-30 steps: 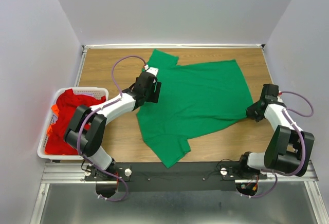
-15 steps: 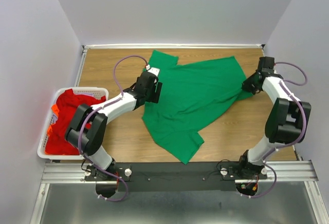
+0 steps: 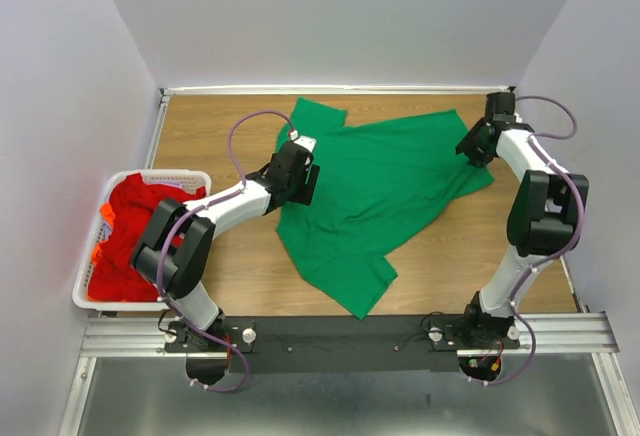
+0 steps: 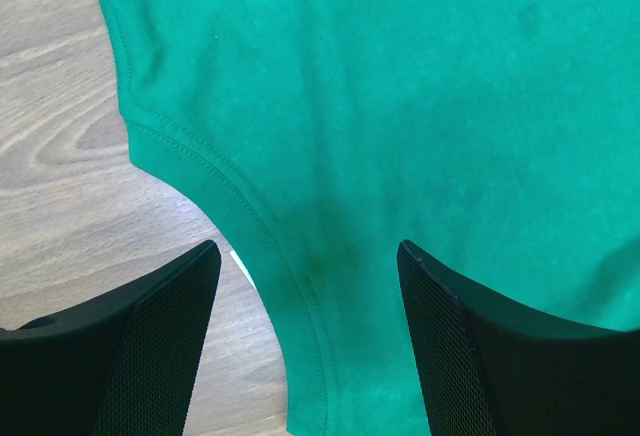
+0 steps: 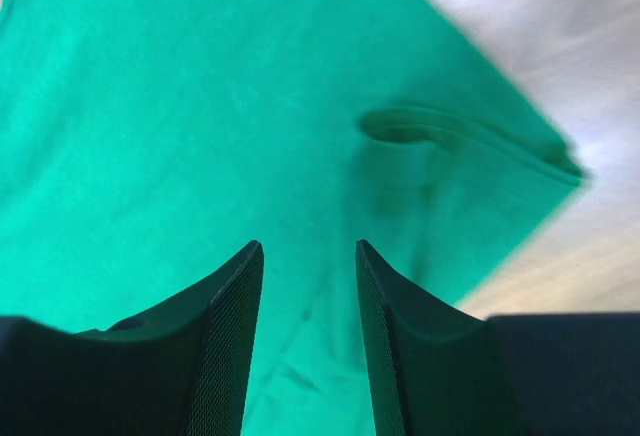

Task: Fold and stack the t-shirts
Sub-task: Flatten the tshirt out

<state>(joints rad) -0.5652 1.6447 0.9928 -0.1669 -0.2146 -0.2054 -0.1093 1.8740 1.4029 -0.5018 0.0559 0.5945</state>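
So, left gripper (image 4: 308,256) hangs spread over the curved hem of the green shirt (image 4: 420,96). Right gripper (image 5: 305,256) hovers parted above its right corner, gripping nothing.

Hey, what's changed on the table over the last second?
The right gripper swung from the near right side toward the far edge, dragging the green shirt by its right corner; the shirt's near sleeve slid right. That gripper now looks open over the cloth. The left gripper, open at the shirt's left edge, barely moved. The basket of red shirts stayed put.
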